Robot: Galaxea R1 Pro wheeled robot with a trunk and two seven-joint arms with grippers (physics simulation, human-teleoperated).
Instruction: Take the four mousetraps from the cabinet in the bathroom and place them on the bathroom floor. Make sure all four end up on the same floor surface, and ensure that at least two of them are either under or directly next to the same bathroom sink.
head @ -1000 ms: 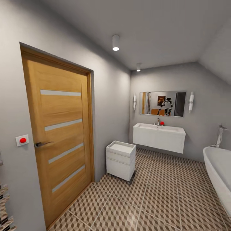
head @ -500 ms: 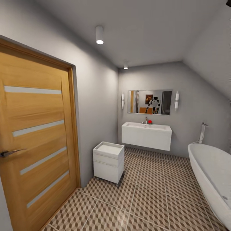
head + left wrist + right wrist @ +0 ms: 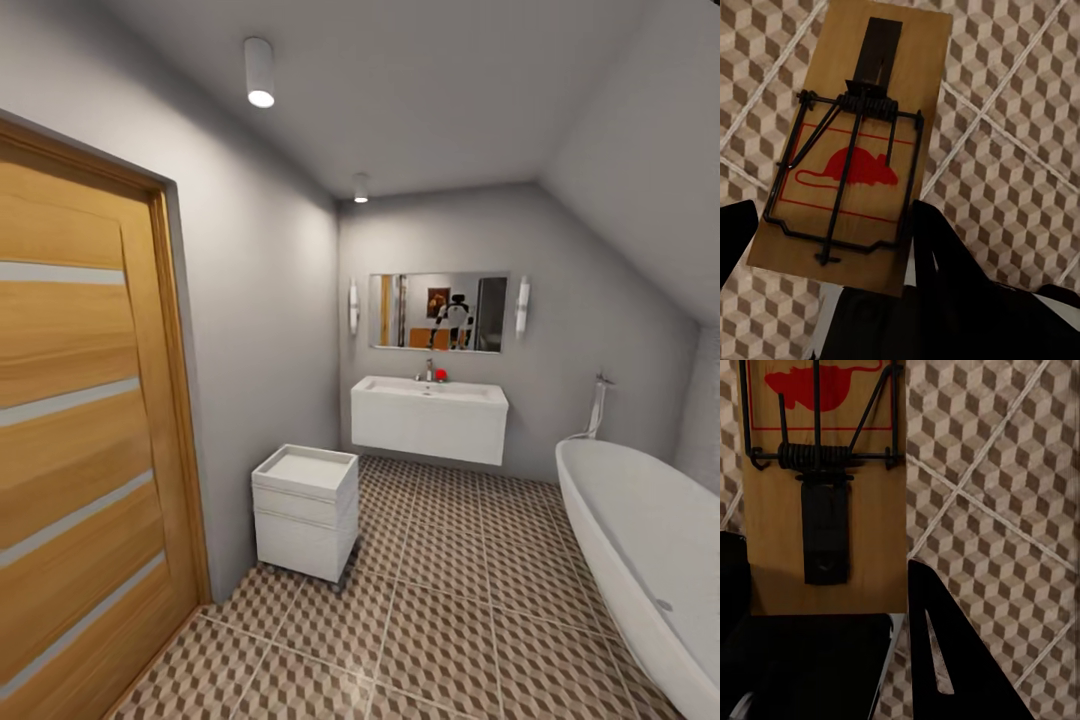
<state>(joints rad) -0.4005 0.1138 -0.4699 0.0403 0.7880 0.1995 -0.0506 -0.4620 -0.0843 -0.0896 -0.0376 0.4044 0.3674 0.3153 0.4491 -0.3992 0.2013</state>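
Note:
In the left wrist view, a brown wooden mousetrap (image 3: 855,142) with a red mouse print and a dark spring bar sits between the black fingers of my left gripper (image 3: 831,219), which is shut on it. In the right wrist view, my right gripper (image 3: 823,556) is shut on a second mousetrap (image 3: 825,487). Both traps hang above the cube-patterned bathroom floor (image 3: 1020,150) (image 3: 990,510) (image 3: 450,610). The white wall-hung bathroom sink (image 3: 430,422) with its chrome tap is on the far wall in the head view. The cabinet is out of view.
A wooden door (image 3: 80,440) fills the left side. A small white drawer unit (image 3: 305,512) stands against the left wall. A white oval bathtub (image 3: 640,560) runs along the right. A mirror (image 3: 438,312) hangs above the sink. Open floor lies between drawer unit and tub.
The whole head view has shifted: the door slid off to the left and more of the bathtub came in at the right, so the camera moved. Nothing in the room moved.

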